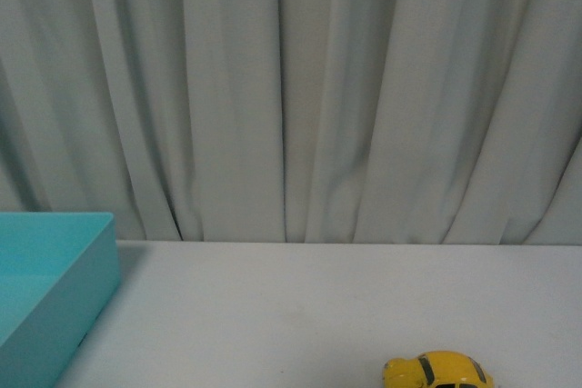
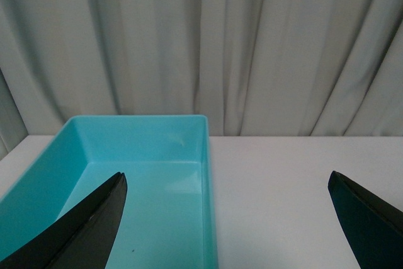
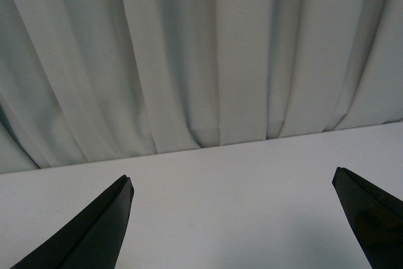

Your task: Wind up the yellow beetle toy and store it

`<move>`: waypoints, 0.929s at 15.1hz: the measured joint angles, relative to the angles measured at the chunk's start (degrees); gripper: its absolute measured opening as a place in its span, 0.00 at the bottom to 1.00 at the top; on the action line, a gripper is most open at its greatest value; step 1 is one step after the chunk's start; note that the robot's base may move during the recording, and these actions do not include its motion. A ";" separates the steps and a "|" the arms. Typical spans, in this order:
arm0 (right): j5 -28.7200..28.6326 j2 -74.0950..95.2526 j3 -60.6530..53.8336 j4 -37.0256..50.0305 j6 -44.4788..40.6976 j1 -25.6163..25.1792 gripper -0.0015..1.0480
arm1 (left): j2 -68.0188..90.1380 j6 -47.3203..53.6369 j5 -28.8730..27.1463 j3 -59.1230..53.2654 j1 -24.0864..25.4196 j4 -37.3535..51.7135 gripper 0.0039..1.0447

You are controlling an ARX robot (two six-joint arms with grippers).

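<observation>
The yellow beetle toy (image 1: 438,372) sits on the white table at the bottom edge of the front view, right of centre, only its glossy roof and dark windows showing. Neither arm appears in the front view. My left gripper (image 2: 227,184) is open, its black fingers (image 2: 94,222) spread wide over the near right wall of a turquoise box (image 2: 204,155), with nothing between them. My right gripper (image 3: 232,184) is open too, fingertips (image 3: 101,222) wide apart above bare table, holding nothing. The toy does not show in either wrist view.
The turquoise box (image 1: 95,265) stands at the left of the table, open-topped with nothing visible inside. A pale pleated curtain (image 1: 291,88) hangs along the table's far edge. White tabletop (image 1: 300,315) stretches between box and toy.
</observation>
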 joint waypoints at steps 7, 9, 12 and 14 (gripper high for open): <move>-18.21 17.40 25.51 -13.18 -12.11 14.78 0.94 | 0.00 0.00 -0.04 0.00 0.00 -0.02 0.94; -24.81 26.10 36.89 -27.23 -23.69 16.35 0.94 | 0.00 0.00 -0.07 0.00 0.00 -0.02 0.94; -32.44 34.58 53.11 -57.46 -47.60 16.57 0.94 | 0.00 0.00 -0.04 0.00 0.00 -0.02 0.94; -29.57 39.89 59.78 -75.78 -66.38 17.16 0.94 | 0.00 0.00 -0.09 0.00 0.00 -0.02 0.94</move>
